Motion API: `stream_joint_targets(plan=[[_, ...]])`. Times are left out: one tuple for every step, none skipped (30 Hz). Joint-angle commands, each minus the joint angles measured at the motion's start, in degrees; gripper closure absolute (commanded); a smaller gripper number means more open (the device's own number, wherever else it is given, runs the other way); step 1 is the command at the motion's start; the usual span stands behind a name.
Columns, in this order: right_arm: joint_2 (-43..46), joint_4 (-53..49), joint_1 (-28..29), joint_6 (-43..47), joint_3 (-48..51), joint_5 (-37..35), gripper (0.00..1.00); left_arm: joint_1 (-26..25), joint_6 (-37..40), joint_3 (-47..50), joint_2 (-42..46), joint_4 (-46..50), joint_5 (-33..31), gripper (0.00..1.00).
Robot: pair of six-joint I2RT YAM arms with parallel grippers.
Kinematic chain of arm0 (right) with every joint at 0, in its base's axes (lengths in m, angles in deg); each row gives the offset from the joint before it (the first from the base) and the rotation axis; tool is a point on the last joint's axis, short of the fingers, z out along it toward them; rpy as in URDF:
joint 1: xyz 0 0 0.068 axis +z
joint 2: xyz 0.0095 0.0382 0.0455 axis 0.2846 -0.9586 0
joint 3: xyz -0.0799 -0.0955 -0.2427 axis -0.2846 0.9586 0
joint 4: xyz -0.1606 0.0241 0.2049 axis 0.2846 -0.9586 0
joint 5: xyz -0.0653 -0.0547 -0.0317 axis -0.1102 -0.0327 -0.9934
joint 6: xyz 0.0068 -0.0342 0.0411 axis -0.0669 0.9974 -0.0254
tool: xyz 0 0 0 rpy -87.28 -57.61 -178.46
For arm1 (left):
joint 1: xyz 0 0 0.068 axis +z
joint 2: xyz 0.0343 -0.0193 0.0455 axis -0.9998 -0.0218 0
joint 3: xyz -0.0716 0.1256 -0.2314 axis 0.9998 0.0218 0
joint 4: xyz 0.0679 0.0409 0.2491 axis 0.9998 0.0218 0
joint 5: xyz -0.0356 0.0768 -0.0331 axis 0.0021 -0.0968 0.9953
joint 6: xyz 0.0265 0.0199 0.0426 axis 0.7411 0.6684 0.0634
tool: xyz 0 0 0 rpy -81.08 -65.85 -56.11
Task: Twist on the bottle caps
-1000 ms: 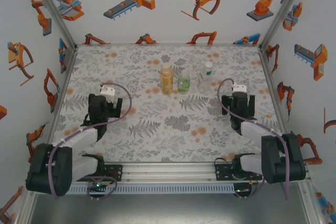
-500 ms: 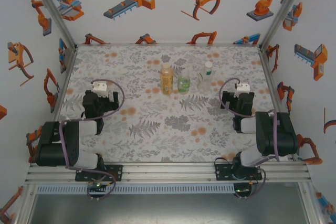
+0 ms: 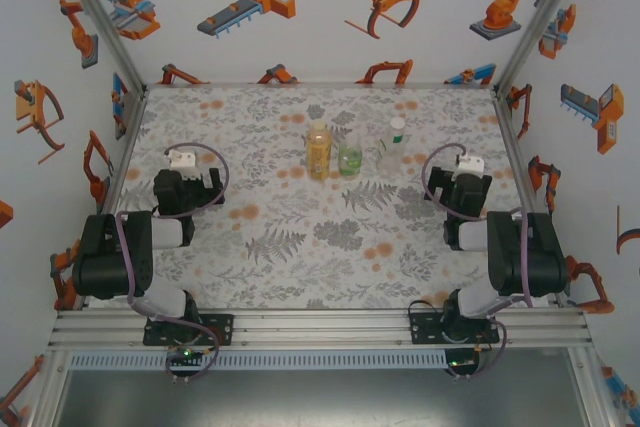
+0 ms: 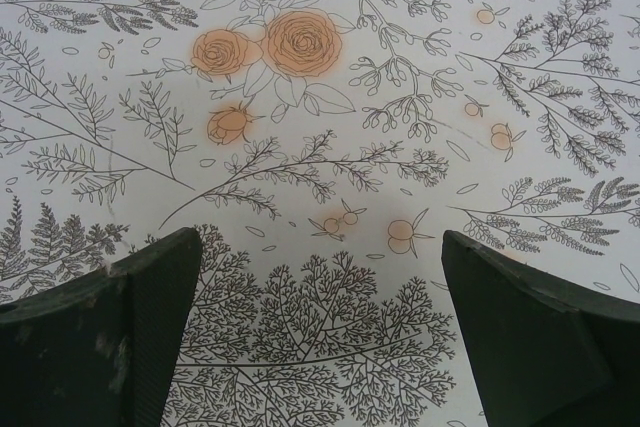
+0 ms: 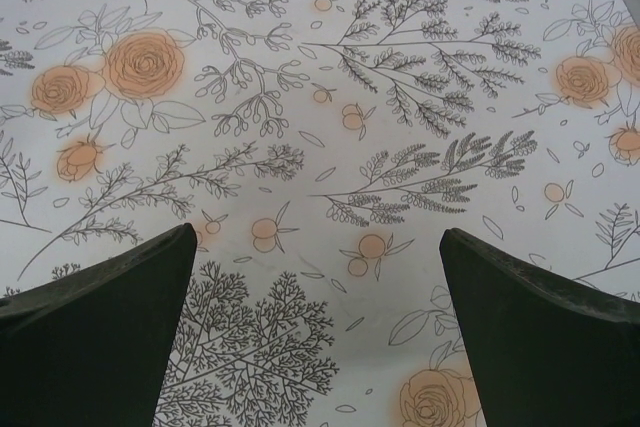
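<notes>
I saw left arm (image 3: 112, 257), right arm (image 3: 520, 252) stay away from 3 bottles (image 3: 349, 150) | both jaws apart, empty | I judge capping not underway.

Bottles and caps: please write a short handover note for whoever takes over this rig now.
Left end effector: open, empty, over the floral table.
Right end effector: open, empty.
Amber bottle, green-tinted bottle, slim bottle: upright in a row, far centre.
Done, it seems: yellowish cap on amber, white cap on slim; tightness untellable.
To do: check the green-tinted bottle's top, too small to judge.
</notes>
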Motion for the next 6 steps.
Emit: stream_joint_targets(plan=[[0.2, -1.4, -0.2, 1.0, -2.3, 3.7, 0.01, 0.1, -1.4, -1.0, 0.5, 0.1, 0.2, 0.03], [0.2, -1.5, -0.2, 1.1, -2.4, 4.2, 0.01, 0.1, -1.4, -1.0, 0.4, -0.2, 0.3, 0.03], [0.1, -1.5, -0.2, 1.1, -2.4, 4.2, 0.01, 0.1, -1.4, -1.0, 0.4, -0.2, 0.2, 0.03], [0.1, -1.5, -0.2, 1.0, -2.4, 4.2, 0.01, 0.1, -1.4, -1.0, 0.4, -0.1, 0.2, 0.03], [0.2, -1.5, -0.2, 1.1, -2.4, 4.2, 0.01, 0.1, -1.4, -1.0, 0.4, -0.2, 0.2, 0.03], [0.3, -1.4, -0.2, 1.2, -2.1, 4.1, 0.01, 0.1, -1.3, -1.0, 0.4, -0.2, 0.2, 0.03]])
